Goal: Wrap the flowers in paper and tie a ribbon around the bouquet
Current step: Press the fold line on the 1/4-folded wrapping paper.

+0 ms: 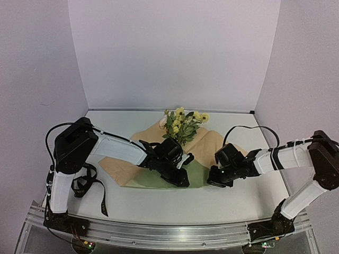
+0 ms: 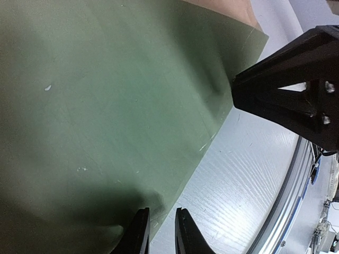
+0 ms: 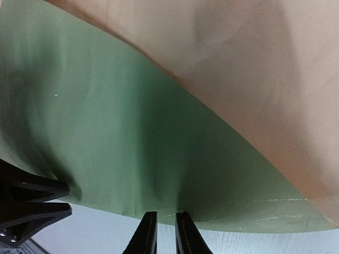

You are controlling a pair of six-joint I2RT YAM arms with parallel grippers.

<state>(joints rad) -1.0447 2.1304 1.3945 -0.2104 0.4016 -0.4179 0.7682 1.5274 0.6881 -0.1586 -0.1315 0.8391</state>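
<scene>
The flowers (image 1: 183,124), pale yellow blooms with green leaves, lie at the far end of the paper (image 1: 212,144). The paper shows tan on its folded flaps and olive green on its near part (image 2: 106,106). My left gripper (image 2: 161,212) is open at the paper's near green edge, which puckers at the fingertips. My right gripper (image 3: 166,214) is pinched on the same edge a little to the right, and a crease rises from its tips. In the top view the two grippers, left (image 1: 183,182) and right (image 1: 212,181), sit close together. The black ribbon (image 1: 91,185) lies bunched by the left arm's base.
The table's metal front rail (image 1: 169,235) runs along its near edge. White walls close in the back and both sides. The right gripper's black body (image 2: 296,90) shows close by in the left wrist view.
</scene>
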